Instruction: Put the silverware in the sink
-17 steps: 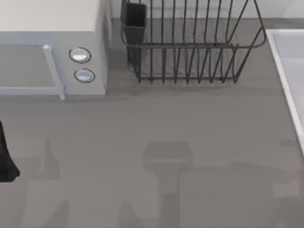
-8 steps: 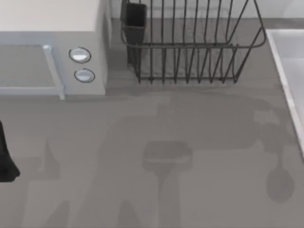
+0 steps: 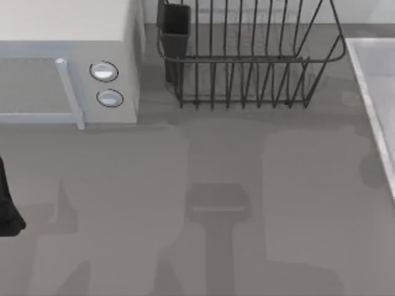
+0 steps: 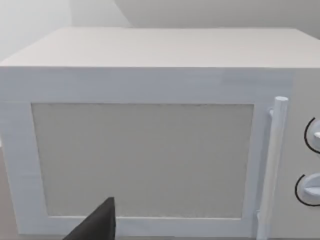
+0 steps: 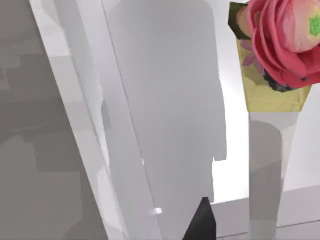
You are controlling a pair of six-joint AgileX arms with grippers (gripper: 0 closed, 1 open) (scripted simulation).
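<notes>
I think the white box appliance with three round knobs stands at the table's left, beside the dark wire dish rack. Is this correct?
Not fully: the white box appliance has two round knobs, not three, as the top view shows. It does stand at the table's left, beside the dark wire dish rack.

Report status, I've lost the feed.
Left pincer parked facing the microwave. Right pincer above the sink. Silverware unseen; dish rack stands aside.

A dark part of the left arm [image 3: 7, 206] sits at the table's left edge. One dark fingertip [image 4: 97, 225] shows in the left wrist view. Another fingertip [image 5: 201, 222] shows in the right wrist view.
</notes>
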